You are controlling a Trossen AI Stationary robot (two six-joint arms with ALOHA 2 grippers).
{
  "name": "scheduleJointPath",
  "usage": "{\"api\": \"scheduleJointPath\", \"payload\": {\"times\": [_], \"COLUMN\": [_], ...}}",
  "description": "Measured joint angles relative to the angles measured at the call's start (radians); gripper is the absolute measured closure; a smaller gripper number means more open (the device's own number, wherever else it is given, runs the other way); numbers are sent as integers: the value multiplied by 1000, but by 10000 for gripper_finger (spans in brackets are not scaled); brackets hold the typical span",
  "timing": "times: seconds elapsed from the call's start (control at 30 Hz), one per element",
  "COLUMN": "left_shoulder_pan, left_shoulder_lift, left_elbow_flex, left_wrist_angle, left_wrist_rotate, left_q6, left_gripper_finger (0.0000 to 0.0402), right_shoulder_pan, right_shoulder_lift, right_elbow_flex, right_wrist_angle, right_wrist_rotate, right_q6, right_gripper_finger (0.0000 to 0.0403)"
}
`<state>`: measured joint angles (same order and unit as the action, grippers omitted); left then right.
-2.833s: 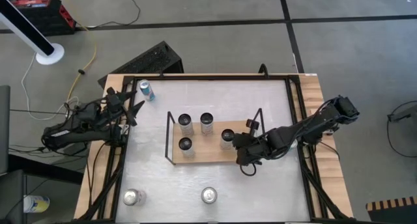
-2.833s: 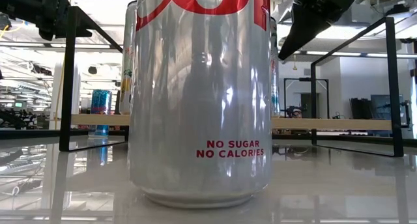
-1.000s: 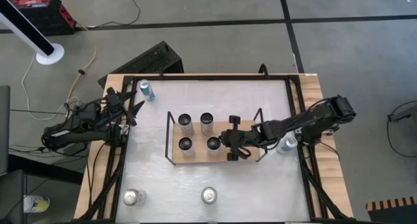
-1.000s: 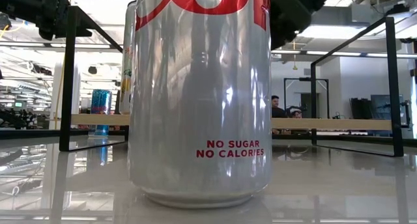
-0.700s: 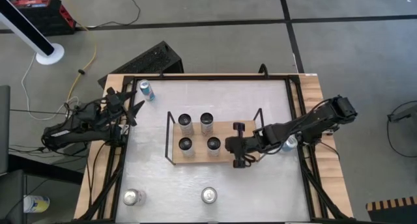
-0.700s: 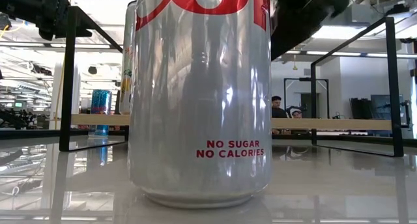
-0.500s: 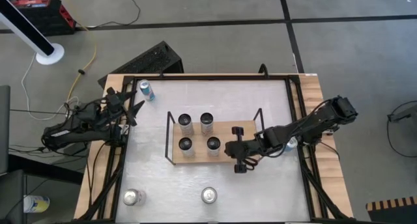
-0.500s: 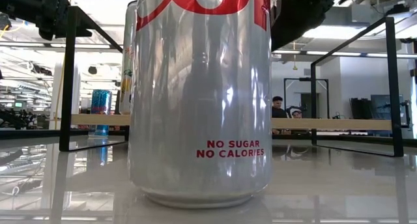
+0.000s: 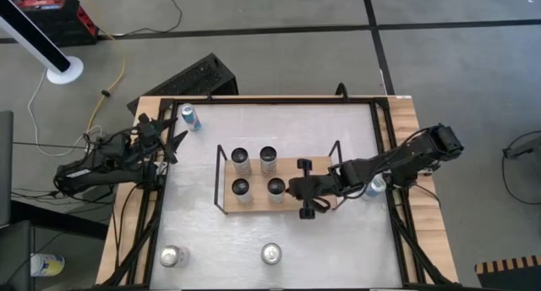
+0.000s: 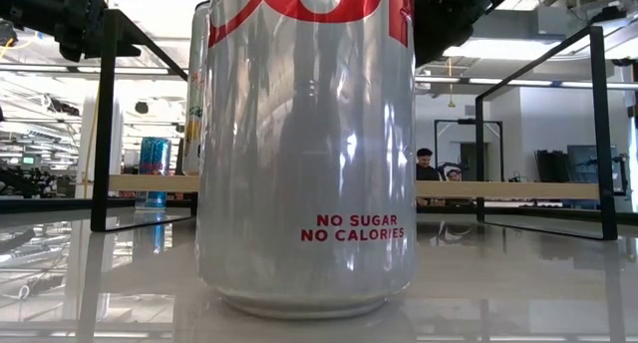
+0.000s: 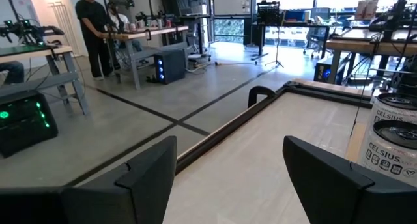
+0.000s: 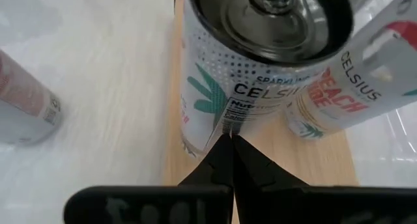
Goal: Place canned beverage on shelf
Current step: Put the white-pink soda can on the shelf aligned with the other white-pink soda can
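standing cans on a wire-framed shelf, right hand closed beside them

seen from above, the small light-wood shelf (image 9: 279,188) in its thin black wire frame sits mid-counter on the white-topped counter (image 9: 270,232). four black-topped beverage cans stand upright on the board in two pairs; the pale celsius can (image 9: 276,188) printed with a teal palm leaf is the one nearest the right hand (image 9: 293,189). that hand lies low over the bare right part of the board, fingers pressed together and empty, tips just beside the can. the left hand (image 9: 175,143) waits at the counter's left edge, fingers spread, holding nothing, near a blue can (image 9: 190,117). two more silver cans (image 9: 173,256) stand at the counter's front edge, one filling the low view.
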<state>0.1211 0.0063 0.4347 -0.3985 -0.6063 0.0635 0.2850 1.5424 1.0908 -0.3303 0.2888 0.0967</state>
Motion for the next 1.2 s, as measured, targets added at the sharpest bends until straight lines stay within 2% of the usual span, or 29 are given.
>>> {"api": "scheduleJointPath", "payload": {"times": [0.33, 0.5, 1.2], "left_shoulder_pan": [0, 0, 0], "left_shoulder_lift": [0, 0, 0], "left_elbow_flex": [0, 0, 0], "left_wrist_angle": [0, 0, 0], "left_wrist_rotate": [0, 0, 0], "left_q6": [0, 0, 0], "left_gripper_finger": [136, 136, 136], "right_shoulder_pan": [4, 22, -6], "right_shoulder_lift": [0, 0, 1], "right_elbow_flex": [0, 0, 0], "right_wrist_angle": [-9, -6, 131], "right_wrist_rotate": [-5, -50, -55], "right_q6": [21, 27, -21], "right_gripper_finger": [383, 383, 382]}}
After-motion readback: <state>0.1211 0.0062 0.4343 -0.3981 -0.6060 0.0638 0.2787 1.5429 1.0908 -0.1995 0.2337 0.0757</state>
